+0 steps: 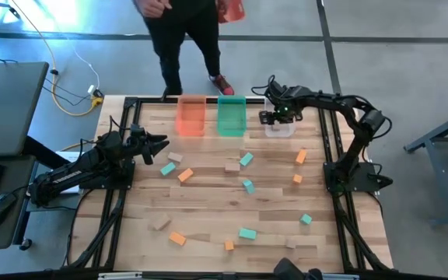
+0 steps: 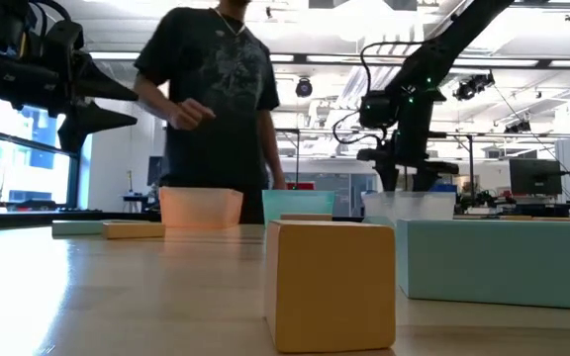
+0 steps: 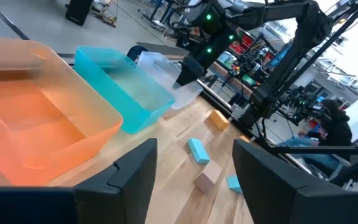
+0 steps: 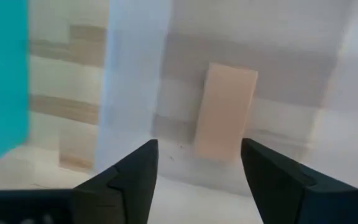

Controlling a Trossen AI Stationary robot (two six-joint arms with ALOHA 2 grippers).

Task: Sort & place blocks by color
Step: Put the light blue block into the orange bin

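Observation:
Several small teal, orange and tan blocks [image 1: 232, 166] lie scattered flat across the wooden table. At the far edge stand an orange tray [image 1: 191, 115], a green tray [image 1: 231, 115] and a clear tray [image 1: 280, 127]. My right gripper [image 4: 197, 168] hangs open above the clear tray [image 4: 135, 74], and a tan block [image 4: 224, 112] lies flat on the tray's floor below the fingers, apart from them. My left gripper [image 3: 194, 168] is open and empty above the table's left side [image 1: 158, 144], pointing toward the trays.
A person [image 1: 185, 47] stands just past the far edge behind the trays. In the low view a yellow-tan block [image 2: 330, 282] and a teal block [image 2: 493, 262] sit close to the near edge. A dark frame rail [image 1: 119, 194] borders the table.

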